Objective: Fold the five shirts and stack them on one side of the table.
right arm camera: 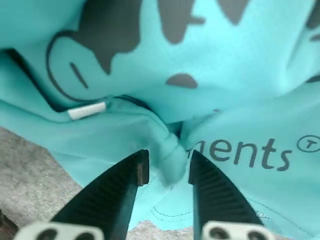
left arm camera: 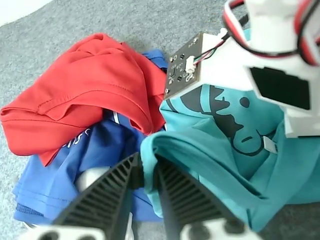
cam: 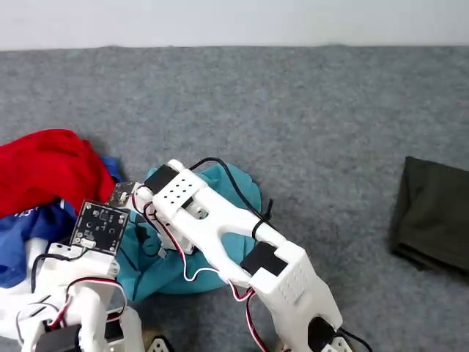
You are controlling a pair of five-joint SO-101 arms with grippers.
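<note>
A crumpled teal shirt (cam: 179,257) with a dark print lies at the front left of the grey table, under both arms. My left gripper (left arm camera: 146,167) is shut on a folded edge of the teal shirt (left arm camera: 235,150). My right gripper (right arm camera: 167,167) is part open around a ridge of the teal shirt (right arm camera: 165,85) near its collar label. A red shirt (cam: 44,169) and a blue shirt (cam: 33,227) are heaped at the left; the red shirt (left arm camera: 90,85) lies over the blue shirt (left arm camera: 85,155). A folded dark green shirt (cam: 432,216) lies at the right edge.
White cloth (cam: 15,301) shows at the front left corner under the blue shirt. The other arm's white body and circuit board (left arm camera: 187,67) hang close over the teal shirt. Bare grey carpet-like table surface (cam: 315,117) stretches across the middle and back.
</note>
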